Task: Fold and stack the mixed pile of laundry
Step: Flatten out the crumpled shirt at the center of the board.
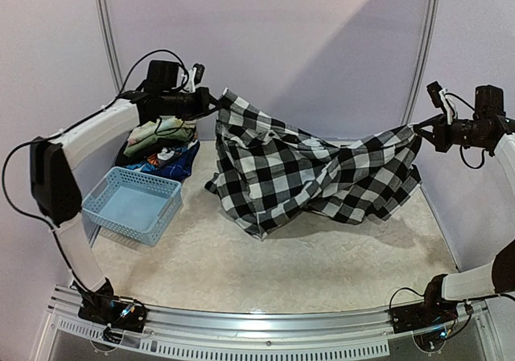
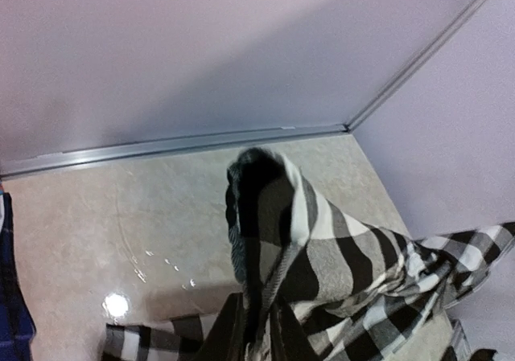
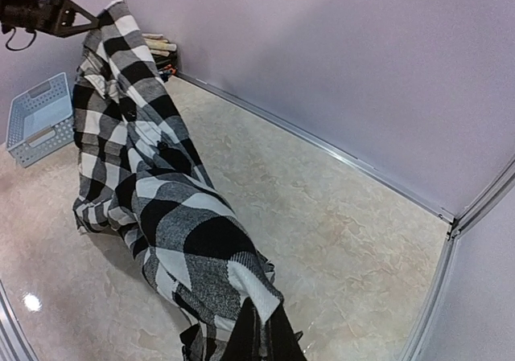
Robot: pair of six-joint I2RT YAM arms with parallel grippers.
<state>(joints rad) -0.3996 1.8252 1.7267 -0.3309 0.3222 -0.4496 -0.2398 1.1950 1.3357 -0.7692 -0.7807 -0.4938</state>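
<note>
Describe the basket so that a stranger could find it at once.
Start at the left side of the beige table, beside the left arm. The basket sits there, in front of the heap of coloured garments. It alone is rigid: light blue perforated plastic, rectangular and empty.

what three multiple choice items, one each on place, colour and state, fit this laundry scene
1. Where does the light blue basket stand?
A) on the left side of the table
B) under the shirt
C) in the far right corner

2. What colours is the hanging checked shirt?
A) red and white
B) plain blue
C) black and white

3. How is the shirt placed?
A) folded flat
B) strung between the left gripper and right gripper, both shut on it
C) inside the basket

Answers: 1 A, the top view shows it at the left. 2 C, the checks show in every view. 3 B, each gripper pinches one end.
</note>
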